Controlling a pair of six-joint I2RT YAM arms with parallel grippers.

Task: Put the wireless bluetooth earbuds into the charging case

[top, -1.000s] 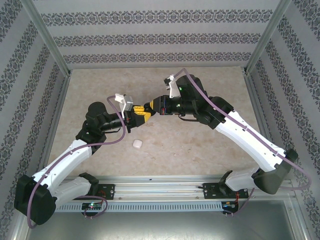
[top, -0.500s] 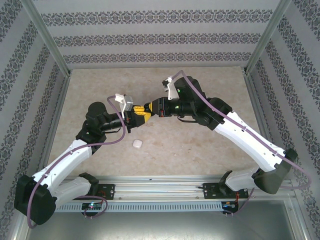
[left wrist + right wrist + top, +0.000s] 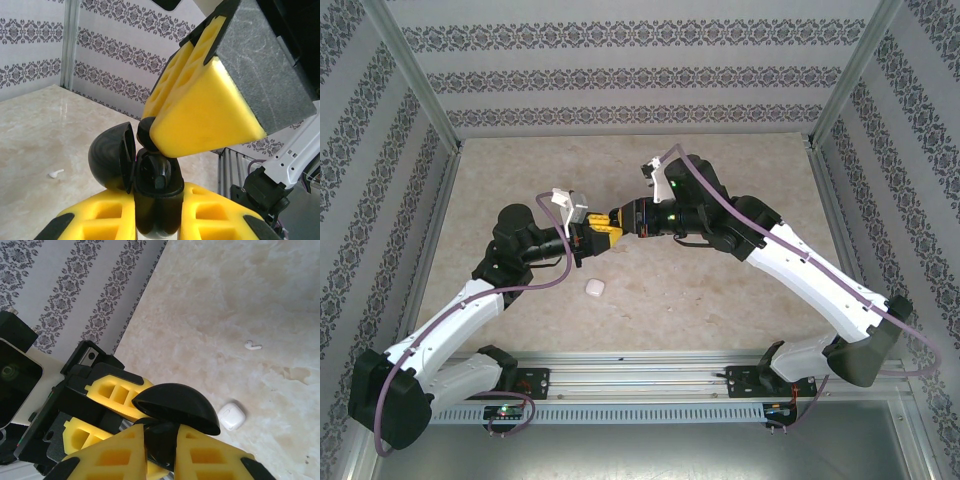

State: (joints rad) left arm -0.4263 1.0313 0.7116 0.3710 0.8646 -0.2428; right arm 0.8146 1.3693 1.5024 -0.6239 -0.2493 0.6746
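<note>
My left gripper [image 3: 590, 234] [image 3: 157, 212] is shut on a black charging case [image 3: 159, 197], held upright above the table with its lid [image 3: 111, 161] swung open to the left. My right gripper [image 3: 612, 222] [image 3: 161, 450] meets it from above, its yellow fingers [image 3: 200, 120] closed on a black earbud [image 3: 145, 135] right at the case's open mouth. A small white charging case [image 3: 595, 287] [image 3: 232, 416] lies shut on the table below the two grippers. A white earbud [image 3: 252, 345] [image 3: 55, 173] lies loose on the tabletop.
The marble-patterned tabletop [image 3: 720, 290] is walled by patterned panels [image 3: 640, 75] at the back and both sides. A metal rail [image 3: 640, 375] with the arm bases runs along the near edge.
The right gripper has edged left and down onto the open black case while the left gripper held still. The white case on the table has not moved.
</note>
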